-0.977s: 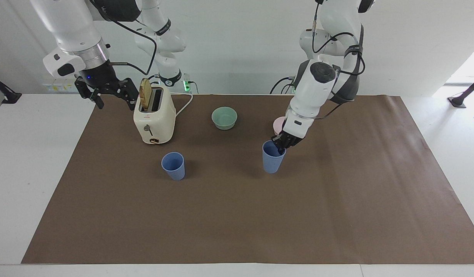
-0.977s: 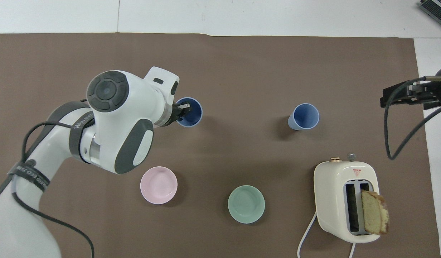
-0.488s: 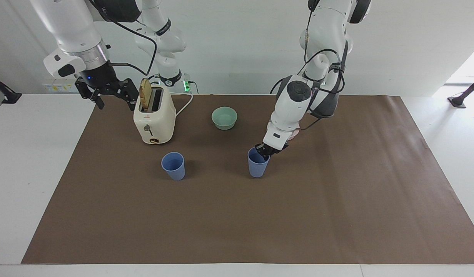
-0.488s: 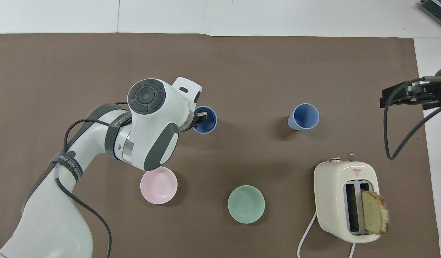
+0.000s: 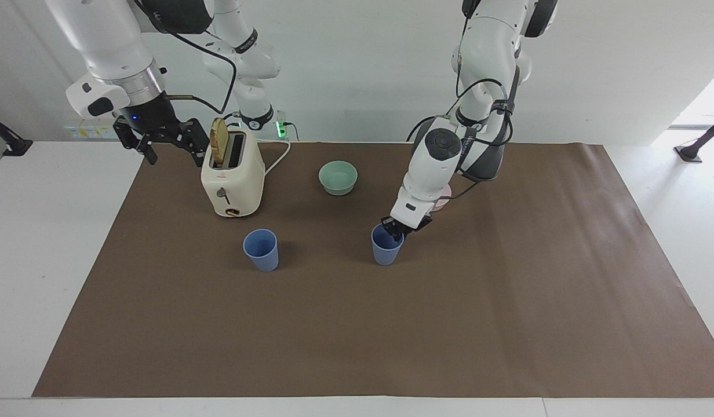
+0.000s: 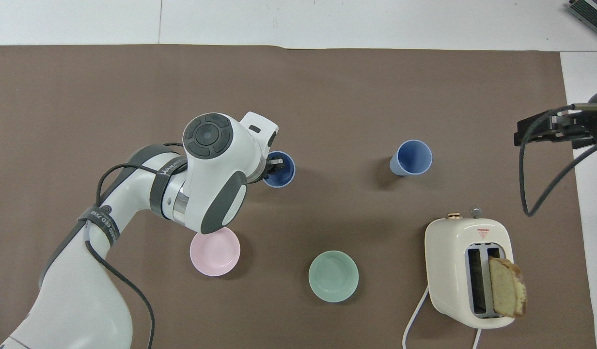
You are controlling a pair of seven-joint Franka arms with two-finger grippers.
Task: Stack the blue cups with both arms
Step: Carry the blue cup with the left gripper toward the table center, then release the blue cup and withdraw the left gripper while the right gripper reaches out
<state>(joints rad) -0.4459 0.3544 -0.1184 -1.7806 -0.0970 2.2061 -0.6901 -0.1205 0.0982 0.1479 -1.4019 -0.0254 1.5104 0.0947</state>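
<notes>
Two blue cups are upright on the brown mat. My left gripper (image 5: 397, 228) reaches down from the left arm and is opening to let go of the rim of one blue cup (image 5: 386, 252), one finger inside it; it also shows in the overhead view (image 6: 281, 170), partly under the left gripper (image 6: 272, 166). I cannot tell whether this cup rests on the mat or hangs just above it. The other blue cup (image 5: 261, 250) stands free, toward the right arm's end (image 6: 411, 157). My right gripper (image 5: 161, 141) (image 6: 553, 128) is open and empty, raised beside the toaster, and waits.
A cream toaster (image 5: 232, 179) with a bread slice sticking out stands nearer to the robots than the free cup. A mint-green bowl (image 5: 338, 177) and a pink bowl (image 6: 214, 250) lie nearer to the robots than the cup at my left gripper.
My left gripper has moved the cup it held toward the free cup, most of it in the first half second. The right arm and the free cup have not moved.
</notes>
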